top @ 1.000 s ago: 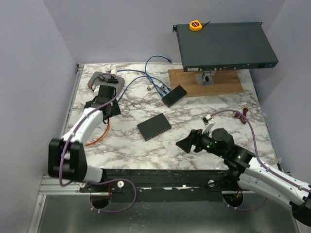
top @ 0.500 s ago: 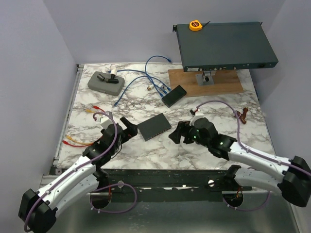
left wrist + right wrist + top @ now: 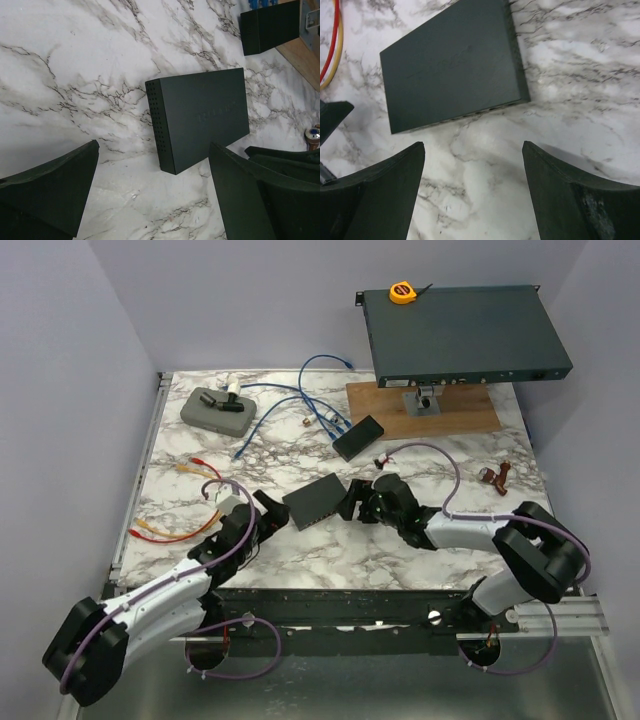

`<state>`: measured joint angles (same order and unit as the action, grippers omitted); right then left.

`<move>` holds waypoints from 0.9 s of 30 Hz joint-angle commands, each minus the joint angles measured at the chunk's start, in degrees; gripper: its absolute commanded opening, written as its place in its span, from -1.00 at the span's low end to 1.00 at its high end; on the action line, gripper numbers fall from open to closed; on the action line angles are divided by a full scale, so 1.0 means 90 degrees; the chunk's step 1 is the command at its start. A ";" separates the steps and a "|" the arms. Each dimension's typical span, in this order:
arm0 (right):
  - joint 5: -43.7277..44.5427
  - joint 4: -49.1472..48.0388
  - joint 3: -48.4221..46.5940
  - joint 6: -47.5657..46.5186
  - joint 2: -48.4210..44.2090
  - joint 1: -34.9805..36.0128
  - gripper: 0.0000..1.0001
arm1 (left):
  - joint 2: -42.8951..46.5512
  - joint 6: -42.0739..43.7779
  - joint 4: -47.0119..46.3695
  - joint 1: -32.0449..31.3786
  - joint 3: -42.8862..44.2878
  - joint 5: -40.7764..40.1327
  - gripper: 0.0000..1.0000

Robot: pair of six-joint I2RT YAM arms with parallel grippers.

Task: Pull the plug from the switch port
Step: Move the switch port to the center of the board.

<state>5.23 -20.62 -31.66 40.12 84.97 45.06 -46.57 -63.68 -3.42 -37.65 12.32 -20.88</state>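
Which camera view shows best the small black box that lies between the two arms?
The left wrist view: the black box sits whole in the middle, its perforated side showing. The right wrist view shows its top and one long edge. The top view shows it small.

Top camera: high behind the arm bases, facing down and forward, far enough to take in the whole table (image 3: pixel 330 545); left wrist camera: low and close, looking out between the left fingers (image 3: pixel 50 190); right wrist camera: likewise between the right fingers (image 3: pixel 375 192); all three share the centre box (image 3: pixel 318 502), which the wrists see from opposite sides.
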 commanded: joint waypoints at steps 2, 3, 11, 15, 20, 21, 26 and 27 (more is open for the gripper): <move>0.0228 -0.0873 -0.0445 0.0033 0.0524 -0.0387 0.58 | -0.0792 -0.0122 -0.0827 -0.0037 0.0213 0.0283 0.77; 0.0170 -0.0878 -0.0545 0.0004 0.0665 -0.0442 0.57 | -0.0939 -0.0122 -0.0832 -0.0037 0.0281 0.0334 0.76; -0.0357 -0.0943 -0.1021 -0.0156 0.1563 -0.0657 0.46 | -0.1739 -0.0124 -0.0967 -0.0038 0.0560 0.0720 0.69; -0.0475 -0.1040 -0.0940 -0.0179 0.1673 -0.0685 0.37 | -0.2064 -0.0036 -0.1249 -0.0043 0.0571 0.0916 0.42; -0.0533 -0.1108 -0.0768 -0.0126 0.1693 -0.0680 0.14 | -0.2557 0.0190 -0.1330 -0.0037 0.0824 0.1253 0.15; -0.0533 -0.1126 -0.0695 -0.0099 0.1653 -0.0683 0.07 | -0.2641 0.0248 -0.1356 -0.0036 0.0893 0.1350 0.10; -0.0500 -0.1146 -0.0233 -0.0024 0.1336 -0.0699 -0.28 | -0.3284 0.0473 -0.1600 -0.0109 0.1251 0.1715 -0.10; -0.0477 -0.1141 -0.0143 -0.0002 0.1265 -0.0717 -0.31 | -0.3445 0.0505 -0.1655 -0.0160 0.1348 0.1764 -0.13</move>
<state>1.43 -31.33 -36.82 39.86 98.50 39.00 -73.36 -61.47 -14.52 -37.82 21.39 -9.41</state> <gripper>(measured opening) 0.379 0.462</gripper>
